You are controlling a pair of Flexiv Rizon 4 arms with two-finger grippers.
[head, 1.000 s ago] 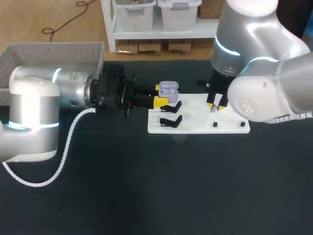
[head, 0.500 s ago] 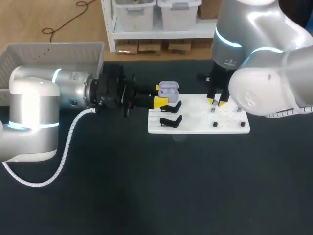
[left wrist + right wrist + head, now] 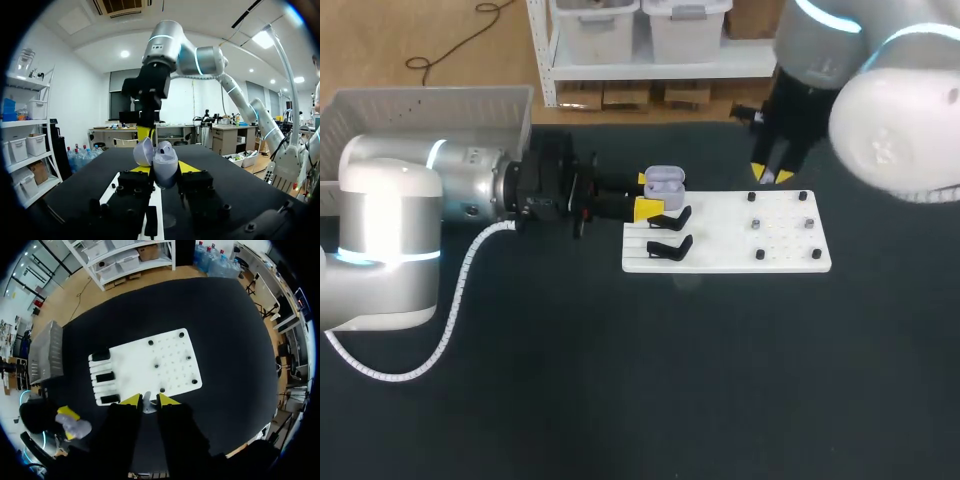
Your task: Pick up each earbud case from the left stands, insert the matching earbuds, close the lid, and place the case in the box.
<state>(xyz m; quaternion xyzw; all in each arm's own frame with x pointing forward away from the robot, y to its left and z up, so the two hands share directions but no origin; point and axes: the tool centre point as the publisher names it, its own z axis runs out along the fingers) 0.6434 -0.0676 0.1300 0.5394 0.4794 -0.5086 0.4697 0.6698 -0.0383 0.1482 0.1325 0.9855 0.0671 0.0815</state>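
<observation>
Case: lid open, clamped in left gripper at the left edge of the board. Earbud: pinched in right gripper, raised above the board. Recommended: earbud is squared over its socket, lowered slowly; case is held steady.

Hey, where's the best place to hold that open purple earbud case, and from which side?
Probably the lower shell, from the side, as the left gripper grips the earbud case now: its lid stands open, so the top must stay clear.
</observation>
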